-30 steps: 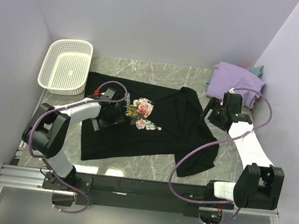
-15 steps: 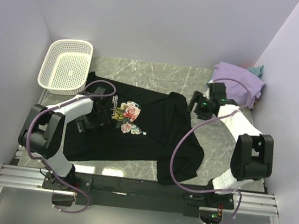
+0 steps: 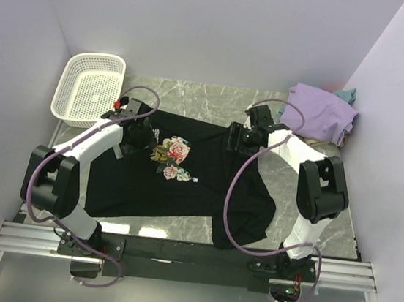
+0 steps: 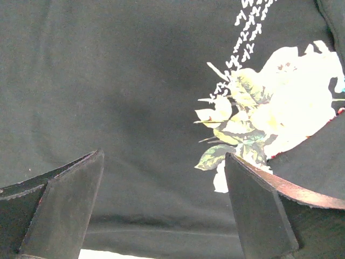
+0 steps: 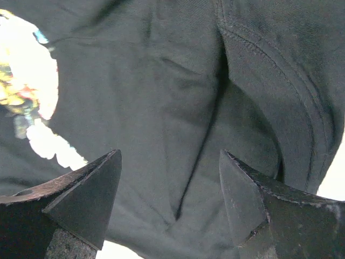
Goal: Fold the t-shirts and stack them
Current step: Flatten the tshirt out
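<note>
Left claw was spread wide with nothing in it. It hovered low over the black t-shirt, and the rose print sat just off to its right. Right claw was released too, with bare cloth under the gap. Below it ran a dark crease, and a stitched seam curled past the right finger. So 2 claws were loose over the same shirt, and neither had a hold.

From above, the black shirt lay print-up across the middle of the tabletop. My left claw was near its far-left part and my right claw near its far edge, right of the print. The shirt's right side looked rumpled and doubled over, trailing toward the near edge. The lavender t-shirt was heaped in the far right corner, well apart. The teal t-shirt poked out behind it. The white basket stood in the far left corner.

I judged this as early going: 0 of 3 shirts folded, and the 1st one only being laid out. The next move seemed to call for both claws to drop and pinch the far edge together. I'd want the right one to catch the cloth at that crease cleanly and pull the bunched side flat before any fold.
</note>
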`<move>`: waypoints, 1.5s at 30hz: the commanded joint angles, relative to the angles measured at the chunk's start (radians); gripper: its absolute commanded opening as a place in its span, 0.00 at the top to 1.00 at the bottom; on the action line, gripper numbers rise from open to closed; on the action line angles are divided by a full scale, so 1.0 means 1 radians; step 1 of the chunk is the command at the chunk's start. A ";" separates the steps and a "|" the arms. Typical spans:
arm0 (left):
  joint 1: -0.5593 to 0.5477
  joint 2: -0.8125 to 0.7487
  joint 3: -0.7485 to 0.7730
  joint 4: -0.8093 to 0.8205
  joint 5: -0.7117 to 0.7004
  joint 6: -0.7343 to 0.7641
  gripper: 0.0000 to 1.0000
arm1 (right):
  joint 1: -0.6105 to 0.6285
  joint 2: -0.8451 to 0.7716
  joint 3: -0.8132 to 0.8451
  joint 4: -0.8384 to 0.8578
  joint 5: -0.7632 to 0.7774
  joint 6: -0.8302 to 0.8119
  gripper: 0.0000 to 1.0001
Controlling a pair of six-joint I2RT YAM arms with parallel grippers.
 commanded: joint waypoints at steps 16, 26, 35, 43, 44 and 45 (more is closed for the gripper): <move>0.001 0.067 0.025 0.060 0.008 0.050 0.01 | 0.281 0.296 0.399 -0.250 0.820 -0.011 0.26; 0.001 0.071 0.031 0.068 0.013 0.068 0.01 | 0.292 0.353 0.420 -0.247 0.947 0.015 0.30; 0.001 0.084 0.029 0.069 0.008 0.072 0.01 | 0.286 0.382 0.437 -0.238 0.929 0.006 0.89; 0.002 0.100 0.023 0.074 -0.009 0.076 0.01 | 0.228 0.304 0.394 -0.212 0.897 0.018 1.00; 0.002 0.103 0.022 0.077 -0.009 0.076 0.01 | 0.211 0.290 0.385 -0.207 0.886 0.015 1.00; 0.002 0.107 0.020 0.080 -0.009 0.076 0.01 | 0.196 0.269 0.380 -0.197 0.878 0.010 1.00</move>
